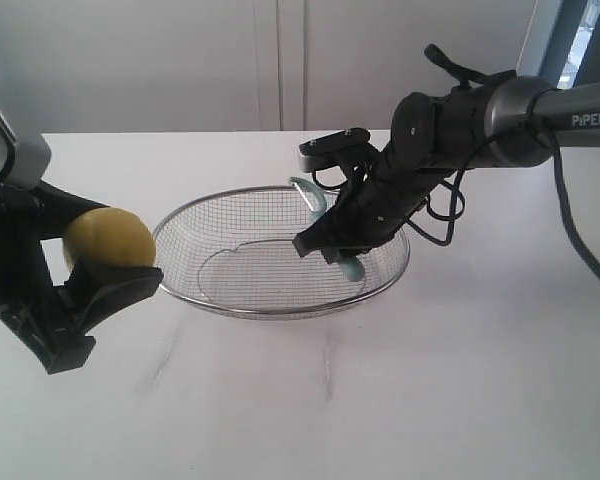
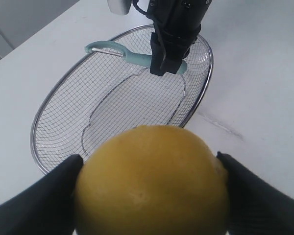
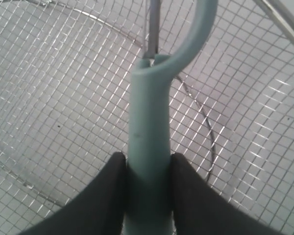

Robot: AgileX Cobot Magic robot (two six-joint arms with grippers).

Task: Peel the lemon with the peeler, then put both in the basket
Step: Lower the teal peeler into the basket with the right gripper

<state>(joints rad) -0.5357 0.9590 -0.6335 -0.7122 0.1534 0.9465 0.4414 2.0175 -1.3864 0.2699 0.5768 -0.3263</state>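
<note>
Left pincer [image 1: 108,262]: jaws spread wide and clamped on the lemon [image 2: 152,181], one black finger [image 2: 36,198] on each flank of the fruit. Lemon is held up off the white bench [image 1: 400,400], just outside the left end of the basket [image 1: 242,228] in the exterior view, and not touching it.

Lemon appearance: nearly round and deep yellow, with finely dimpled skin and a dull sheen. A slight ridge runs over the top in the left wrist view. The skin facing the cameras looks whole. Much smaller than the basket.

Right pincer [image 3: 148,188]: jaws drawn in on the peeler [image 3: 148,122], gripping its pale teal handle from both sides. The handle fills the gap between the two black fingers.

Peeler appearance: slim, straight plastic handle that forks into a curved head, with a thin metal blade running from the fork. It is held tilted over the inside of the basket. The head points toward the far rim and the handle end sits low near the mesh on the right side. Cannot tell whether that end touches the wire.

Basket: shallow oval of silver wire mesh with a thick metal rim, resting on the bench between the two arms. An oval seam marks out its flat bottom.
</note>
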